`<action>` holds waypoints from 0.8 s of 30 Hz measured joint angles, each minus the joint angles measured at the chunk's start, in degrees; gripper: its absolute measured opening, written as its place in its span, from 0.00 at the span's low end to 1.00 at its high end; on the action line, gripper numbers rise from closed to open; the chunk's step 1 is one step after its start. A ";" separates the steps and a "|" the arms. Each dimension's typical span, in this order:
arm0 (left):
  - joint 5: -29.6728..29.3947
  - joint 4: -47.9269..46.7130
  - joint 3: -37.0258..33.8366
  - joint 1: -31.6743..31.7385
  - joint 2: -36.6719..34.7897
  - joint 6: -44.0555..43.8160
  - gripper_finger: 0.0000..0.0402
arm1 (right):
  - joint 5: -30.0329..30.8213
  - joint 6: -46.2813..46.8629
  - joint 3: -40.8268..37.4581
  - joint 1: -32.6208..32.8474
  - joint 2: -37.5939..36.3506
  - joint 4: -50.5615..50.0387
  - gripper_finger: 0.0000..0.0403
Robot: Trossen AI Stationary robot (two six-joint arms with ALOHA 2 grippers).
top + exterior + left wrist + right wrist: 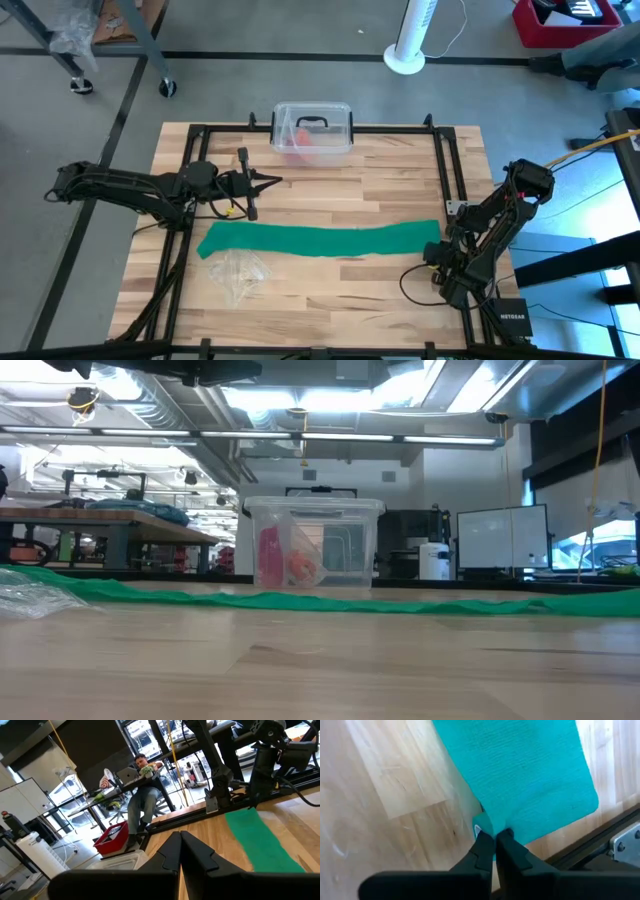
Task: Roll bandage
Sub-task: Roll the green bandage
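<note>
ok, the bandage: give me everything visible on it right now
The bandage is a long solid green strip of soft, finely textured cloth, lying flat and fully unrolled across the wooden table, slightly wavy. Its left end sits by a crumpled clear wrapper. At its right end the right hand is shut on a pinched edge near the corner.

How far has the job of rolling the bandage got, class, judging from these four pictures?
Done: nothing rolled yet; the green bandage lies flat at full length across the table. In hand: the right gripper has pinched the edge of the bandage at its right-hand end. The left gripper waits shut above the table, near the clear plastic box. Left: the whole rolling of the strip.
</note>
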 joint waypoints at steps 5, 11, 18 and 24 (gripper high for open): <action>0.00 0.10 0.00 0.01 0.00 -1.05 0.00 | -3.01 1.80 5.55 -0.04 -0.96 -6.03 0.02; 0.02 0.50 0.00 -0.10 0.02 -0.98 0.00 | -0.64 4.34 16.95 -2.61 -5.43 -15.82 0.01; 0.18 0.50 1.35 -1.73 2.07 0.48 0.00 | 11.83 -3.21 26.92 -13.99 -8.07 -13.33 0.01; 0.19 -0.78 7.41 -4.79 10.39 0.71 0.00 | 19.31 -22.09 27.75 -27.45 -7.51 0.14 0.01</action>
